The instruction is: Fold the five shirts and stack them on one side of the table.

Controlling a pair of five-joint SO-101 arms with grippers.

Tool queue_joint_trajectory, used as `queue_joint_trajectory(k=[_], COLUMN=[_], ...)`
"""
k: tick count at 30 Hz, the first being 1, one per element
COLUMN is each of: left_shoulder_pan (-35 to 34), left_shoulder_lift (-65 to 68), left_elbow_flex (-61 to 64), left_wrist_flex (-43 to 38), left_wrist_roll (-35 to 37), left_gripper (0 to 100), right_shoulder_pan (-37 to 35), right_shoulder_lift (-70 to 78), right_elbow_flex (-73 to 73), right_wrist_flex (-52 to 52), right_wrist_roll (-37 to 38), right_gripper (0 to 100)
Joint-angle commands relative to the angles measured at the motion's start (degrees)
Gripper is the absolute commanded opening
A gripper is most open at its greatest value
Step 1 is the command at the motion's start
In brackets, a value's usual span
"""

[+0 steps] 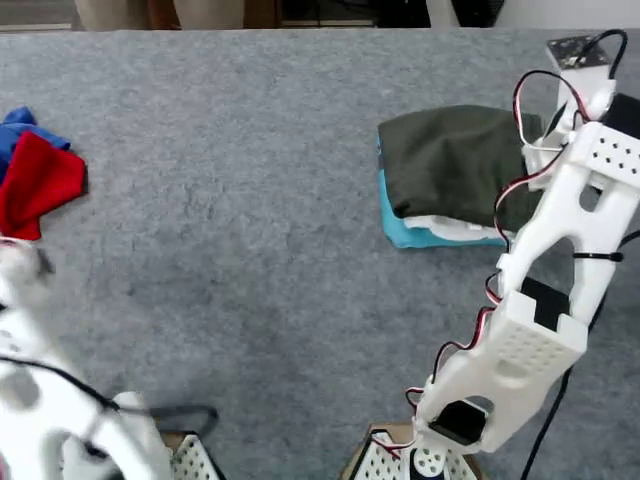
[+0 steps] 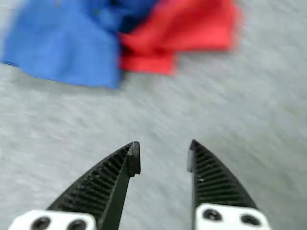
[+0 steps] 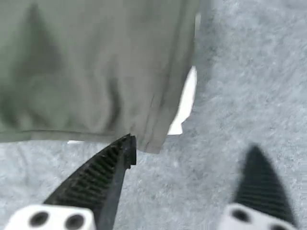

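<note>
got the red shirt [image 2: 192, 28] and blue shirt [image 2: 62, 48] crumpled dead ahead of the left claw [image 2: 163, 147], partly open and empty. way nearer than the right claw [image 3: 192, 148], spread wide, by the folded stack [image 1: 440, 160].

We see the blue shirt [image 1: 15, 126] cut off by the high view's left edge, with the red shirt [image 1: 36, 185] lying over its near part. The left arm [image 1: 40, 400] at the near left is a blur. On the right, the olive shirt [image 1: 450, 160] leaves only thin strips of the white shirt [image 1: 452, 226] and teal shirt [image 1: 402, 226] showing, and the right arm [image 1: 550, 235] hides their right side. The left wrist view smears both loose shirts.
</note>
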Motion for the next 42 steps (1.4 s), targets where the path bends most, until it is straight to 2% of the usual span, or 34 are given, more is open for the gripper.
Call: queue_joint_trajectory(k=[1, 5, 9, 11, 15, 19, 20, 25, 32, 37, 42], left_shoulder_pan=[-8.8, -11.5, -11.8, -11.9, -11.3, -11.2, -11.1, -9.4, -4.9, -3.3, 0.4], left_shoulder_lift=[15.9, 34.6, 55.0, 64.0, 77.8, 85.1, 86.1, 87.0, 83.4, 74.2, 56.1], left_elbow_flex=[-12.0, -26.8, -39.9, -46.4, -58.8, -70.3, -73.0, -84.4, -111.3, -120.3, -115.5], left_wrist_flex=[-6.7, -7.5, -13.8, -14.5, -8.9, -2.5, -0.5, 13.1, 38.2, 38.7, 38.7], left_wrist_roll=[-1.8, -1.4, 1.2, 1.3, -0.5, -0.5, -0.5, -0.5, -0.2, 6.3, 6.7], left_gripper=[20, 20, 20, 20, 19, 4, 1, 2, 2, 2, 2], right_shoulder_pan=[-3.2, -5.5, -7.3, -7.5, -7.5, -7.6, -7.6, -7.7, -7.6, -7.3, -7.7], right_shoulder_lift=[-1.0, -1.0, -1.1, -1.1, -1.1, -1.1, -1.1, -1.4, -9.2, -16.3, -24.1], right_elbow_flex=[-4.8, -7.3, -7.8, -7.8, -7.8, -7.8, -7.8, -7.8, -7.2, -0.2, 10.6], right_wrist_flex=[3.7, 4.1, 4.3, 4.3, 4.3, 4.3, 4.3, 4.3, 4.4, 4.4, 4.1], right_wrist_roll=[0.5, 0.4, 0.4, 0.4, 0.4, 0.4, 0.4, 0.4, 0.4, 0.4, 0.9], right_gripper=[0.0, 7.8, 3.7, 1.0, 0.2, 0.2, 0.2, 0.2, 0.2, 0.2, 0.2])
